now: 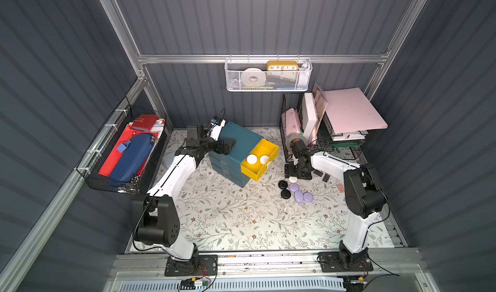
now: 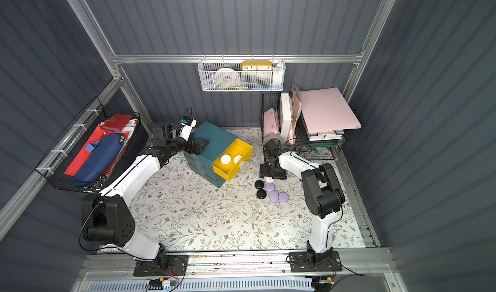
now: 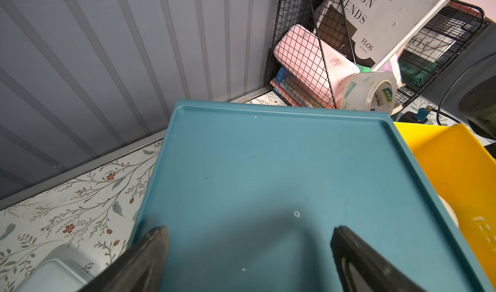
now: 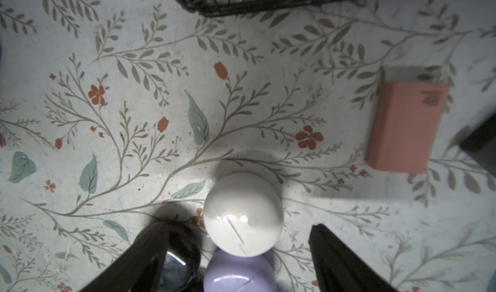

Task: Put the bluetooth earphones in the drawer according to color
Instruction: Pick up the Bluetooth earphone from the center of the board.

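Observation:
The teal cabinet (image 1: 236, 140) stands at the back of the table, its yellow drawer (image 1: 253, 172) pulled out with two white earphones (image 1: 251, 159) (image 1: 264, 159) inside. My left gripper (image 3: 249, 230) is open over the cabinet's flat top (image 3: 268, 170), nothing between its fingers. To the right, my right gripper (image 4: 240, 227) points down, open, straddling a third white earphone (image 4: 243, 213) without touching it. A lavender earphone (image 4: 239, 273) touches that white one, and a black earphone (image 4: 179, 266) lies under one finger. In a top view, two black (image 1: 282, 184) (image 1: 285, 194) and three lavender earphones (image 1: 298, 196) cluster there.
A pink chip (image 4: 405, 127) lies beyond the white earphone. Close behind the right gripper stands a black wire rack (image 1: 303, 132) with books and a tape roll (image 1: 291, 140). A translucent box (image 3: 53, 277) sits left of the cabinet. A wire basket (image 1: 126, 153) hangs on the left wall.

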